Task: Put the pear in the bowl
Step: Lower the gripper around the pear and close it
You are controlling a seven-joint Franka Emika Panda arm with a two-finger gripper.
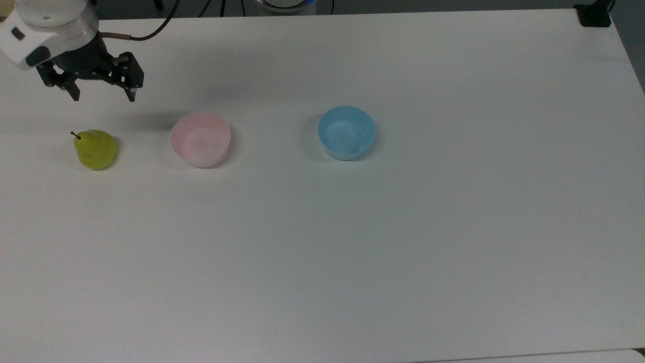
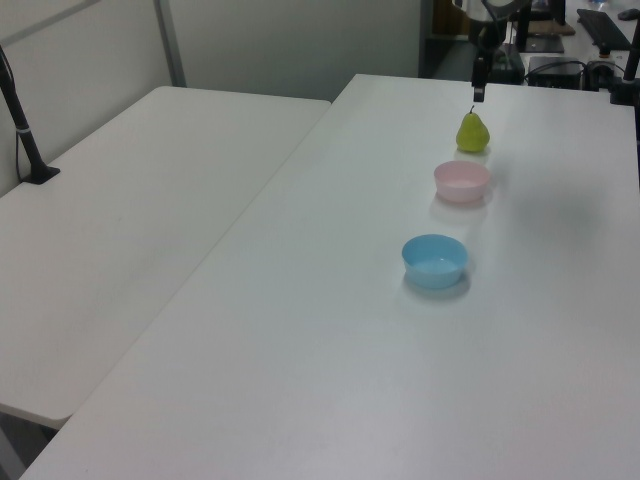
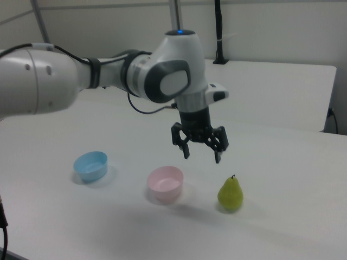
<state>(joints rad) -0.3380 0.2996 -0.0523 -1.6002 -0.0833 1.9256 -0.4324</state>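
We note the small yellow-green pear (image 1: 95,148) upright on the white surface (image 1: 352,227), beside the pale pink plastic bowl (image 1: 200,139), hand (image 3: 201,151) spread above; likely light, rigid, smooth-skinned, so we grip across its wide lower belly.

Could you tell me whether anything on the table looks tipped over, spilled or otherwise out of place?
Nothing stands out. The pear stands upright on the table, apart from the pink bowl and the blue bowl, both upright and empty. The gripper hangs above with jaws open.
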